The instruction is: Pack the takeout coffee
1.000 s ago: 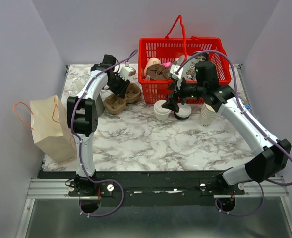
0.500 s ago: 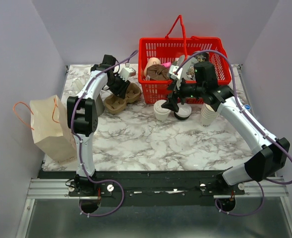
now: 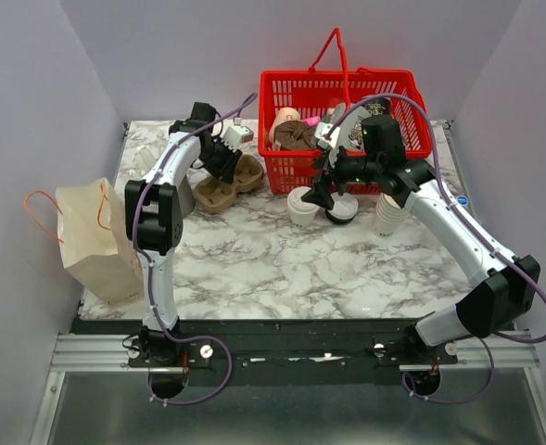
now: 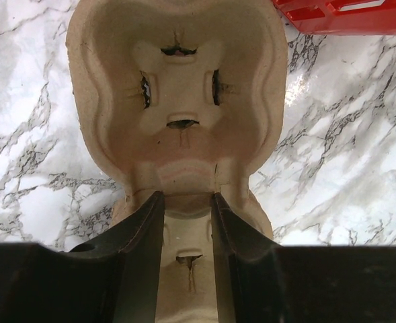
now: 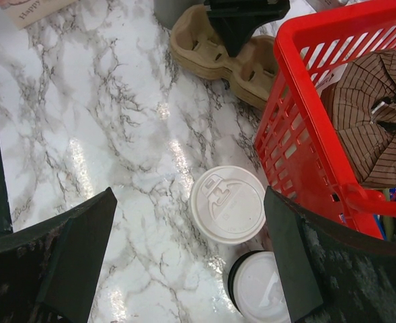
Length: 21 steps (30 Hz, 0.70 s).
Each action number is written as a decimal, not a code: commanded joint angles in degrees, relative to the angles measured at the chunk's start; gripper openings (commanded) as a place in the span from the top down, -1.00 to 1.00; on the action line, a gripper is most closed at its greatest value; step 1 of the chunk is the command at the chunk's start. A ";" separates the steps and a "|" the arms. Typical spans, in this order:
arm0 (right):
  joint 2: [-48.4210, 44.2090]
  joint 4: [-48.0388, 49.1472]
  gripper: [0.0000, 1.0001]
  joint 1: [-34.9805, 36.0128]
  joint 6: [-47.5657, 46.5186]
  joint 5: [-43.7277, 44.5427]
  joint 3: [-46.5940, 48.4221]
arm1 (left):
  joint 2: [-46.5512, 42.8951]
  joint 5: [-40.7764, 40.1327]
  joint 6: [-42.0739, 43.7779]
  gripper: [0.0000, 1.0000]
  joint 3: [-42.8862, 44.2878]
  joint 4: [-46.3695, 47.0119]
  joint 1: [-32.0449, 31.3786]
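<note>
R side: my R gripper (image 5: pixel 189 195) hangs wide over lidded cup (image 5: pixel 228 204) | red basket (image 5: pixel 298 128) wall just beside cup, tight for basket-side finger | lid stack (image 5: pixel 258 291) just beside cup too | bare marble table (image 5: pixel 117 134) on cup's other side, I've room there | cup carrier (image 5: pixel 251 67) w/ my L gripper (image 4: pixel 182 202) on it, well apart

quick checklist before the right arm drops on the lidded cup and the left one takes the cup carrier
1. Right gripper open wide above the lidded cup: ok.
2. Lid sits flat on the cup: ok.
3. Room to close around the cup beside the red basket and the lid stack: cannot tell, both stand close.
4. Left gripper firm on the cup carrier: ok, it is closed on the carrier's middle ridge.
5. Brown paper bag upright on the left: ok. Mouth open: cannot tell.
</note>
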 commanded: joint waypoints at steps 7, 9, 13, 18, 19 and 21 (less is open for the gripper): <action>0.43 -0.32 -1.00 -0.13 -0.60 0.95 0.93 | -4.53 1.83 -2.79 0.83 1.81 0.43 0.77; 0.52 -0.24 -1.00 -0.13 -0.51 0.86 0.93 | -5.76 2.10 -3.49 0.86 1.47 0.69 0.95; 1.05 -0.15 -1.00 -0.13 -0.42 0.42 1.37 | -6.73 2.54 -4.37 0.87 0.50 0.70 1.22; 1.31 -0.23 -1.00 -0.13 -0.25 0.42 2.07 | -7.43 0.61 -3.15 -0.07 -3.01 3.85 1.22; 1.23 -0.23 -1.00 -0.13 -0.25 0.42 2.07 | -7.52 0.61 -2.79 -0.14 -3.71 4.30 1.22; 1.05 -0.41 -1.00 -0.13 -0.25 0.51 1.90 | -6.47 0.52 -2.00 -0.20 -3.63 4.12 1.22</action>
